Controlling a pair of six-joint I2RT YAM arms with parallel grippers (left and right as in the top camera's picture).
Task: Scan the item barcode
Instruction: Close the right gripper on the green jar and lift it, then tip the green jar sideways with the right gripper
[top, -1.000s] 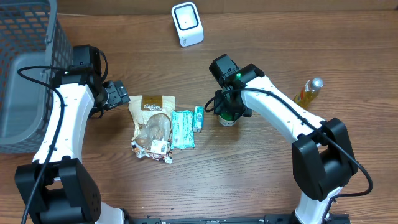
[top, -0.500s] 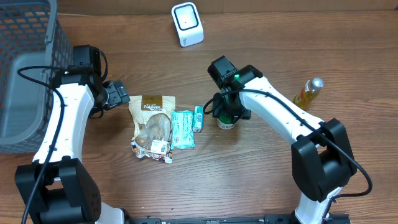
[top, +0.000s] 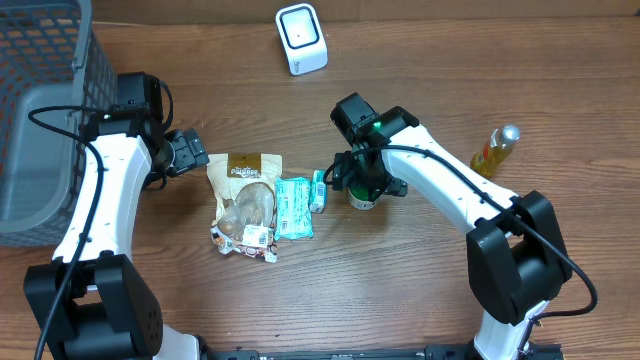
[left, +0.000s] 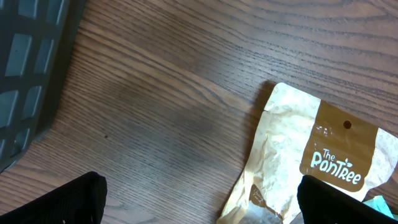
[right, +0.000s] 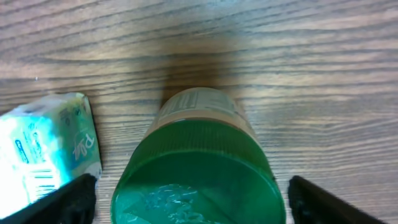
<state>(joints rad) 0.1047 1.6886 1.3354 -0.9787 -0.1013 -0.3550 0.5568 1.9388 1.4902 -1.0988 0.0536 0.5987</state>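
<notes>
Right wrist: green-lidded jar (right: 196, 168), contents unclear.

Grey mesh basket (top: 40, 60), brown snack pouch (top: 243, 200), teal packets (top: 293, 207), yellow bottle (top: 495, 148)

The black left gripper (top: 192, 153) hovered with jaws wide apart; the black right gripper (top: 362, 186) pointed down, jaws spread.

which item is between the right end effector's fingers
The green-lidded jar, standing upright between the open fingers of the right end effector. The brown pouch and teal packets lie flat beside it; the yellow bottle stands far off.
</notes>
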